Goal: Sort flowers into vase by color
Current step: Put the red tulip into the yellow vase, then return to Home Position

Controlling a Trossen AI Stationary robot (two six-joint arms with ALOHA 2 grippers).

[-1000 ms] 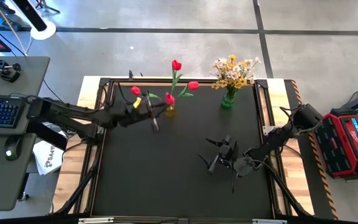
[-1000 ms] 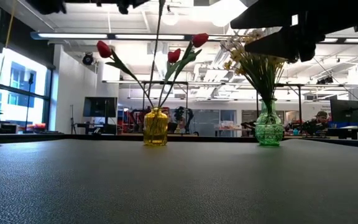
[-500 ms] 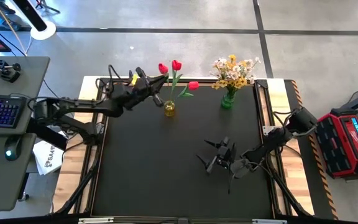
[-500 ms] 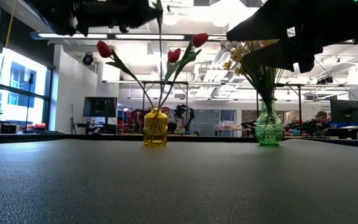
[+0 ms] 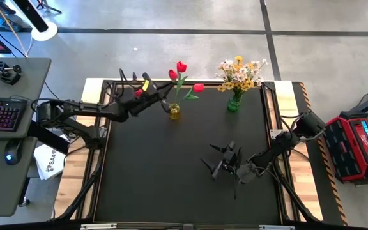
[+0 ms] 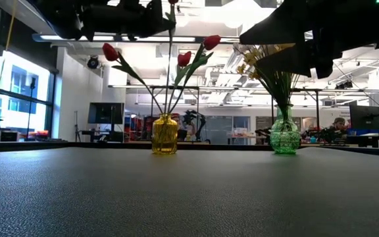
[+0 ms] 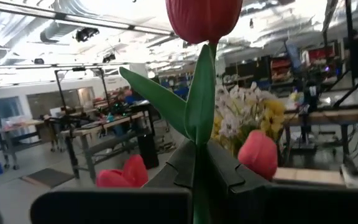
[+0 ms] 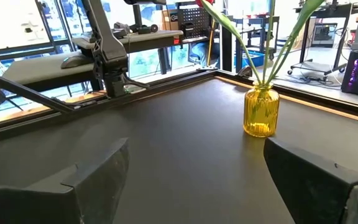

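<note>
Since 0.5 s ago, the red tulip (image 5: 172, 75) has been carried a bit nearer the yellow vase (image 5: 174, 113), w/ its stem now lined up over the vase mouth in the low view.

On the left, the left gripper (image 5: 161, 95) is held up by the far edge of the black table (image 5: 171, 185). Its jaws are pinched tight on the tulip's green stem. In the left wrist view the stem is seen going up between the dark fingers (image 7: 225, 174), w/ the red bloom at the top.

The yellow vase is at the back, near the middle. Red tulips are already stood in it, leaning apart.

More to the right, the green vase (image 5: 234, 102) is seen w/ yellow & white flowers (image 5: 241, 72) packed in it.

Nearer the front & right, the right gripper (image 5: 221, 161) is held over bare table. Its jaws are spread wide and nothing is held in them.
</note>
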